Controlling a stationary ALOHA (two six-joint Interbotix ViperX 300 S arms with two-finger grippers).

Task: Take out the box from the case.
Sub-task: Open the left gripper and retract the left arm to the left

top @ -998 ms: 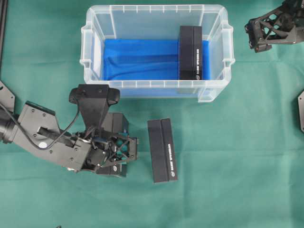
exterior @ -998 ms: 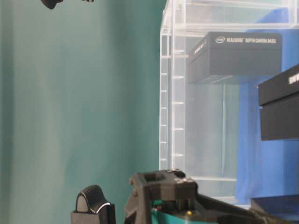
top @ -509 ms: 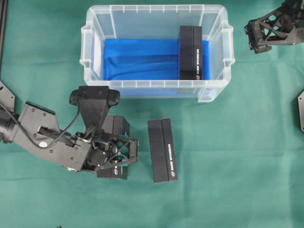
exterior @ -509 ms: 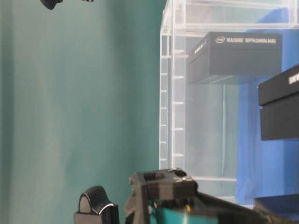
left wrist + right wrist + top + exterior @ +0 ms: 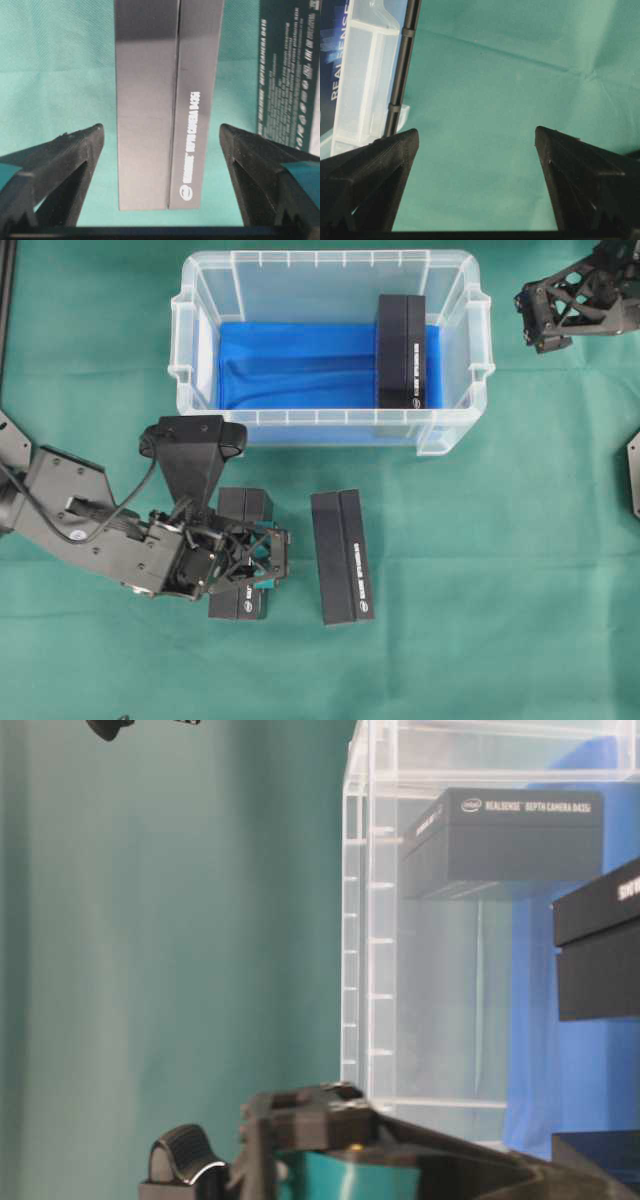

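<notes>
The left claw (image 5: 160, 165) was seen spread wide, released, a black box (image 5: 167, 100) lying on the green cloth (image 5: 55, 75) between its fingers, untouched. A second box (image 5: 341, 556) lay just beside. A third box (image 5: 401, 351) stood inside the case (image 5: 330, 418). The right claw (image 5: 477, 175) was held open, well apart.

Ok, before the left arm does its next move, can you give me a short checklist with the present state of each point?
1. Left claw open: ok, both fingers stand apart from the released box.
2. Released box resting on the green cloth, outside the case: ok.
3. Second removed box clear of the left claw: ok, it lies apart, to its right in the overhead view.
4. Case emptied: not ok, one box remains at its right end on the blue cloth.
5. Right claw open and holding nothing: ok.
6. Right claw away from the case: ok, beside its right end in the overhead view.
</notes>
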